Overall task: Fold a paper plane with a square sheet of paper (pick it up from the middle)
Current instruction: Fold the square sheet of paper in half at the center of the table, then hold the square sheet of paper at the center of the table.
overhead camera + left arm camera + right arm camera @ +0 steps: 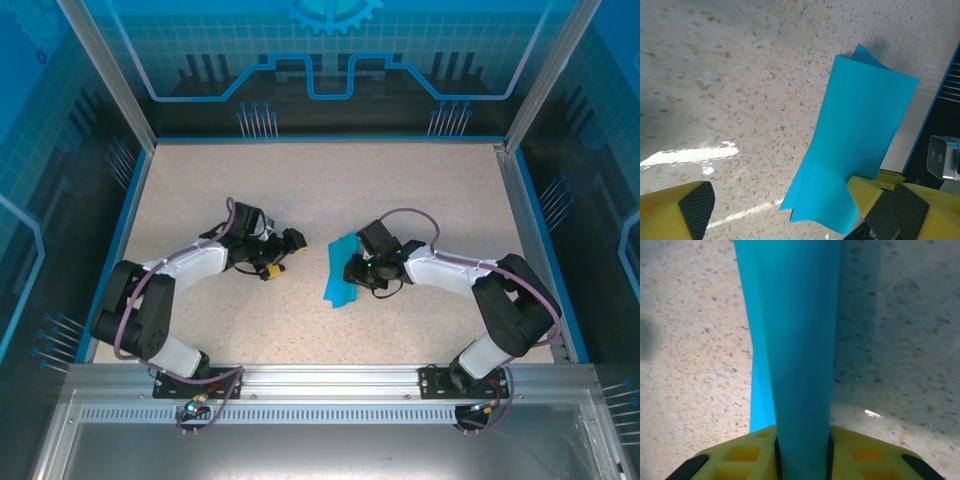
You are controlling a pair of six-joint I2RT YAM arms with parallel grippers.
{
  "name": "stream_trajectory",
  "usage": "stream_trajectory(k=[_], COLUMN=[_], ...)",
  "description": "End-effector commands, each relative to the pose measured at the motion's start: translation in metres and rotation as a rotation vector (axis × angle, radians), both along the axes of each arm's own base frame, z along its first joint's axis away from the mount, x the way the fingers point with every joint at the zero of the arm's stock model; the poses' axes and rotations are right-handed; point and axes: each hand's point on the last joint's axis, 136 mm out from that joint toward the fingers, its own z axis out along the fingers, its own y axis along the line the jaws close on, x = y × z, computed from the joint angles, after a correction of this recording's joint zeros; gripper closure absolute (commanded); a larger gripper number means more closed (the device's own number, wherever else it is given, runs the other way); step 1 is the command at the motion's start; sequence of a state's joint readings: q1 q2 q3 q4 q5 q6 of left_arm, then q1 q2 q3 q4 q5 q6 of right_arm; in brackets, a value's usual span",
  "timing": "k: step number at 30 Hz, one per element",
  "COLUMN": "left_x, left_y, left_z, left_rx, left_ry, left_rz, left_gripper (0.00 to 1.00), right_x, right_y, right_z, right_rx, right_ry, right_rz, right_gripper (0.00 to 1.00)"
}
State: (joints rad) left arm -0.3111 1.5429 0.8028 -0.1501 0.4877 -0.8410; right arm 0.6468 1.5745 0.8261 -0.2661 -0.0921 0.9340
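The square sheet of paper [338, 275] is teal-blue and folded double into a long strip near the table's middle. My right gripper [358, 268] holds it at the middle of its right long side. In the right wrist view the sheet [795, 340] runs straight up from between the yellow fingers [740, 455] of that gripper [802, 457]. My left gripper [283, 254] stands open just left of the sheet, apart from it. In the left wrist view the sheet [860, 130] stands bowed between the wide-apart fingers of the left gripper [802, 212], with a yellow finger [865, 190] of the right gripper pressed on its lower edge.
The speckled beige table [320, 190] is bordered by a blue rim [118, 230] and aluminium posts [105, 70]. A metal rail [330, 378] with both arm bases runs along the near edge. The blue rim [935, 100] lies well away from the sheet.
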Motion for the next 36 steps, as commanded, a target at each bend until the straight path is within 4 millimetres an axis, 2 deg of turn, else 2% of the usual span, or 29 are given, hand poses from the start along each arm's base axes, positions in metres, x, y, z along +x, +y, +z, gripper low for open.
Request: stream_trajectory(k=[1,7,10,15,19,20,26,28,32,36], left_x=[0.014,0.012,0.008,0.007,0.007,0.008,0.007,0.007,0.008,0.009], left_y=[-0.024,-0.06,-0.075,-0.099,-0.117,-0.121,-0.131,-0.131,-0.132,-0.133], left_z=[0.017,0.014,0.01,0.002,-0.004,-0.007,-0.028,-0.032,-0.035,-0.036], left_rx=[-0.042,-0.045,-0.041,-0.049,-0.055,-0.051,-0.008,-0.002,0.004,0.005], left_ry=[-0.048,-0.05,-0.041,-0.026,-0.012,-0.006,0.041,0.051,0.058,0.056], left_rz=[-0.043,-0.14,-0.18,-0.227,-0.268,-0.276,-0.302,-0.303,-0.309,-0.317], left_gripper=[0.08,0.19,0.3,0.5,0.61,0.63,0.7,0.71,0.71,0.72], right_x=[0.001,0.0,0.0,-0.003,-0.007,-0.002,0.001,0.005,0.015,0.021], right_y=[-0.017,-0.026,-0.031,-0.037,-0.042,-0.04,-0.049,-0.044,-0.039,-0.041], right_z=[-0.006,-0.009,-0.008,-0.007,-0.008,-0.001,0.007,0.011,0.019,0.014], right_rx=[-0.048,-0.109,-0.147,-0.182,-0.209,-0.207,-0.276,-0.252,-0.198,-0.17], right_ry=[0.001,0.024,0.028,0.042,0.053,0.04,0.02,0.007,-0.015,0.013], right_rz=[-0.058,-0.079,-0.075,-0.07,-0.062,-0.06,-0.029,0.003,0.019,0.011], right_gripper=[0.71,0.68,0.63,0.61,0.56,0.54,0.46,0.43,0.42,0.41])
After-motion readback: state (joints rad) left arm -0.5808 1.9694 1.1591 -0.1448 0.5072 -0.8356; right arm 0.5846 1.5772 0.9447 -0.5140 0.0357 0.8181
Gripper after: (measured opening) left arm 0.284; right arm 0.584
